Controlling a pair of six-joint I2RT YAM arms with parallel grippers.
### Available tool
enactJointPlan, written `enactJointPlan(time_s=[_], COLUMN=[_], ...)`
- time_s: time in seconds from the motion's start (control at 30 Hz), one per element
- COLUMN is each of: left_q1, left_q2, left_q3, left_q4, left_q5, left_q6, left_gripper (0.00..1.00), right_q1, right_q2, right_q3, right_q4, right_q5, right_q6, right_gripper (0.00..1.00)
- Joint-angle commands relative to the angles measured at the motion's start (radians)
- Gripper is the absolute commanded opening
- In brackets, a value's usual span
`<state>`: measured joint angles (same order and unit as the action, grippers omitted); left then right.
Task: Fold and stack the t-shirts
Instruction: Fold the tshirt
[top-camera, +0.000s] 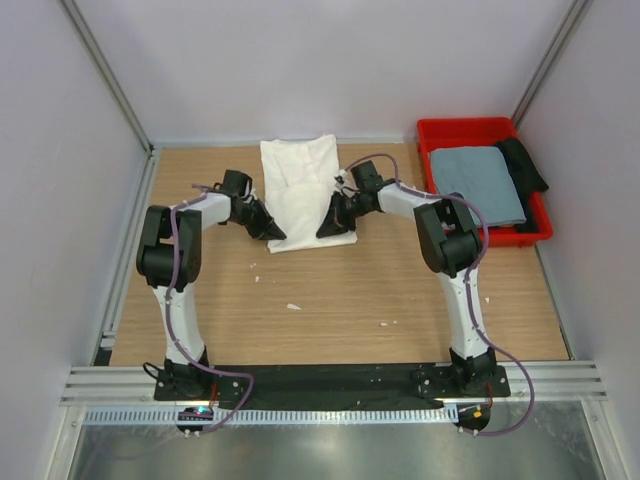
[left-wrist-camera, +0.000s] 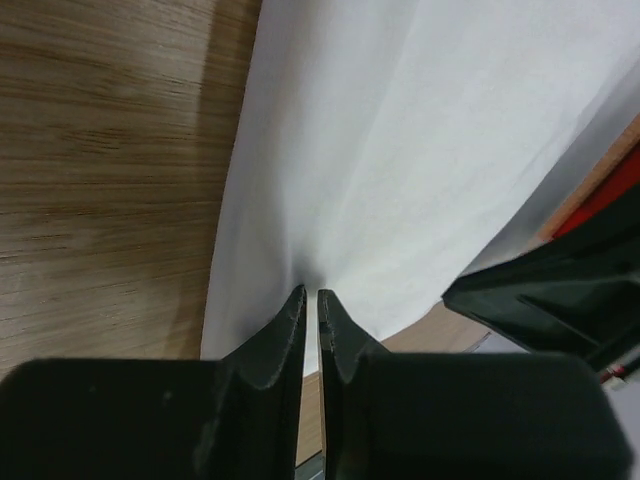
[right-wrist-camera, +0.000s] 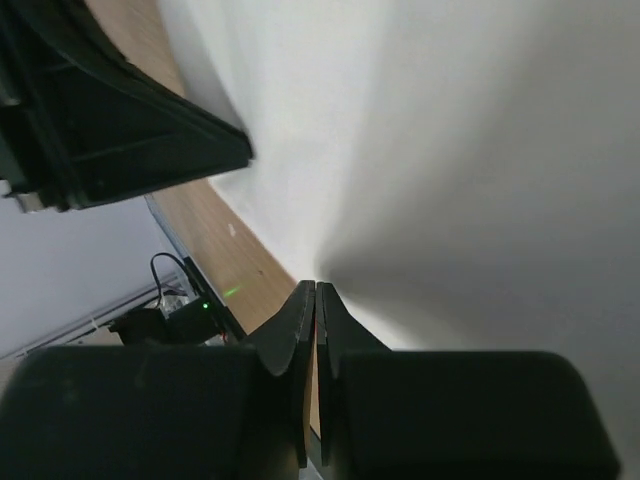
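Table (top-camera: 330, 300): wooden top with a few small white specks (top-camera: 293, 306) on its near half.
Left gripper (top-camera: 275, 237): down at the near left corner of the white shirt (top-camera: 300, 180). In its wrist view the two fingers (left-wrist-camera: 270, 340) stand almost together with only a thin slit between them. The shirt lies smooth beneath that slit (no pinch on the cloth).
Right gripper (top-camera: 327, 231): over the middle of the same shirt's near part. Its fingers (right-wrist-camera: 285, 330) are pressed closed, and the white cloth lies uncreased under their tips, so it holds nothing.
Grippers together: near each other, pointing inward across the shirt's near edge, and each shows in the other's wrist view.
White shirt: folded into a tall, narrow rectangle on the far middle of the table. Whether its near edge is lifted off the wood cannot be told.
Red bin (top-camera: 470, 128): at the far right of the table, apart from the white shirt.
Grey-blue shirt (top-camera: 478, 182): folded and lying in the bin, covering most of it.
Black cloth (top-camera: 522, 163): also in the bin, against the grey-blue shirt's right side.
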<state>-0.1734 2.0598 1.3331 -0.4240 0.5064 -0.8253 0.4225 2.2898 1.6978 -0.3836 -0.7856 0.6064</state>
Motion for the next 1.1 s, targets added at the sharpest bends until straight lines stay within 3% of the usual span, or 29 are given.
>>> enactJointPlan(time_s=[0.0,0.2,0.37,0.47,0.53,0.7,0.9,1.07], left_q1=[0.005,0.028,0.023,0.008,-0.009,-0.061,-0.074,-0.071], left_q2=[0.006,-0.001,-0.085,-0.176,-0.231,-0.227,-0.129,-0.061], left_q3=[-0.061,-0.103,-0.120,-0.109,-0.086,-0.035,-0.130,-0.184], left_q4=[-0.001,-0.116,-0.185,-0.208,-0.206,-0.154,0.032,0.071], left_q5=[-0.034,-0.146,-0.184,-0.118,-0.070,0.006,0.101,0.078], left_q6=[0.060,0.164,0.248,0.259,0.252,0.157,0.066,0.064], left_gripper=[0.10,0.08,0.09,0.15,0.24,0.30,0.23,0.18], right_q1=[-0.063,-0.143,-0.168,-0.160,-0.139,-0.065,-0.050,-0.068], right_q2=[0.003,-0.064,-0.255,-0.332,-0.346,-0.279,-0.110,-0.059], right_q3=[-0.095,-0.289,-0.440,-0.452,-0.419,-0.284,-0.164,-0.196], right_q4=[0.038,0.020,-0.037,-0.060,-0.054,-0.037,0.078,0.101], right_q5=[-0.009,0.023,0.042,0.029,0.023,0.013,-0.038,-0.046], right_q6=[-0.056,-0.115,-0.157,-0.139,-0.122,-0.056,0.026,0.003], right_gripper=[0.08,0.08,0.09,0.11,0.12,0.13,0.13,0.13])
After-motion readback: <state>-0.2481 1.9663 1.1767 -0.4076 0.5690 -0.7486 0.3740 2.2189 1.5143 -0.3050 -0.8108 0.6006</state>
